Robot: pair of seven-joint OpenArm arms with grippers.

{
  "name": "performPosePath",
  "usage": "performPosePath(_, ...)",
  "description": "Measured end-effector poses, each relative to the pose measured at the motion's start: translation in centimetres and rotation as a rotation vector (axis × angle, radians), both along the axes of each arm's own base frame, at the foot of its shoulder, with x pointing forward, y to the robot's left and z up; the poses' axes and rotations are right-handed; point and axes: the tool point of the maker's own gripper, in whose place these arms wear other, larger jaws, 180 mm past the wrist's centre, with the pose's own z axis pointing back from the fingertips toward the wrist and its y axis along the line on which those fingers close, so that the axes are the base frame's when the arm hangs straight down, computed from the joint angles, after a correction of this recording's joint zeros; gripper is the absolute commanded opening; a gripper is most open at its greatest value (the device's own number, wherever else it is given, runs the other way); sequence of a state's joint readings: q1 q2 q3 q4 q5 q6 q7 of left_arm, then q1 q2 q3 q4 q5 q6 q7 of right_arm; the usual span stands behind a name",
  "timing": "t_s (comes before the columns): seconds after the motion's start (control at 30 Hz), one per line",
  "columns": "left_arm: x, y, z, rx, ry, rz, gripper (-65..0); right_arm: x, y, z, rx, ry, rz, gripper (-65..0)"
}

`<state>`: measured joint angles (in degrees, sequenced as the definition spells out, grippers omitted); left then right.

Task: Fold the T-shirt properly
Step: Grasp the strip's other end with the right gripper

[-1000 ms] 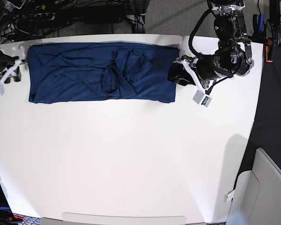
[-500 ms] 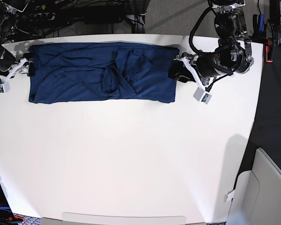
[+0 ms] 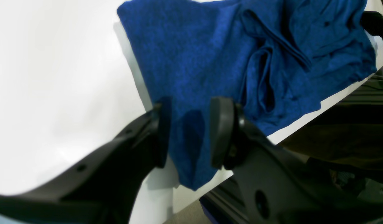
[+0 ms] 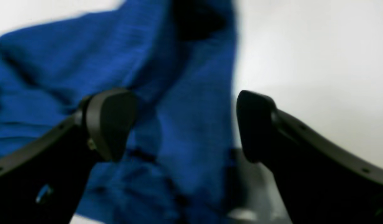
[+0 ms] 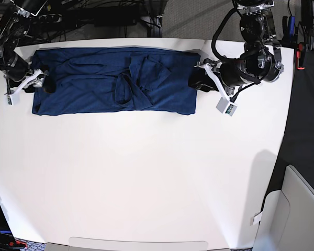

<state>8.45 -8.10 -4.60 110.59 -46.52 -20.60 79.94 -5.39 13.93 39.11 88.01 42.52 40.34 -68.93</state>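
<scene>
Bright white table [image 5: 146, 172], grey carpet beyond, dark cables behind.

Shirt [image 5: 112, 79]: lying flat on table [image 5: 146, 178], along far edge, stretching side to side across base view; bunching into folds near middle.
Right gripper [image 5: 39, 83]: sitting at base view's left end of shirt, straddling that edge with jaws spread wide, one fingertip [image 4: 109, 121] over cloth [image 4: 185, 130], other over bare table beside it.
Left gripper [image 5: 198, 79]: sitting at opposite end, base view's right, with shirt edge [image 3: 191, 77] lying between both fingertips [image 3: 221, 130]; actual contact not discernible.
Near half of table: lying in front of shirt.
Cables and dark gear: lying behind table's far edge.
</scene>
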Motion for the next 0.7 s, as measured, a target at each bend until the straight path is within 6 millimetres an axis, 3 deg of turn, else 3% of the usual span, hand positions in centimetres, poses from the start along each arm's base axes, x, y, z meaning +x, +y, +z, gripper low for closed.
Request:
performPosePath(0.37,0.0,-0.1,0.0,-0.002,-0.001,0.000,-44.3,-0.1,0.8,0.1,0.038,0.006,0.019,-12.0)
performPosePath(0.47,0.0,-0.5,0.1,-0.016,-0.001,0.003,-44.3,0.3,2.4,-0.2,0.045,0.014,0.074,-13.4)
performPosePath(0.53,0.0,-0.6,0.1,-0.021,-0.002,0.002,-44.3,0.6,3.4,-0.2,0.063,0.006,0.096,-21.2)
performPosePath(0.7,0.0,-0.4,0.1,-0.015,-0.001,0.003,-44.3,0.2,4.4,-0.8,0.097,0.030,0.101,-56.0)
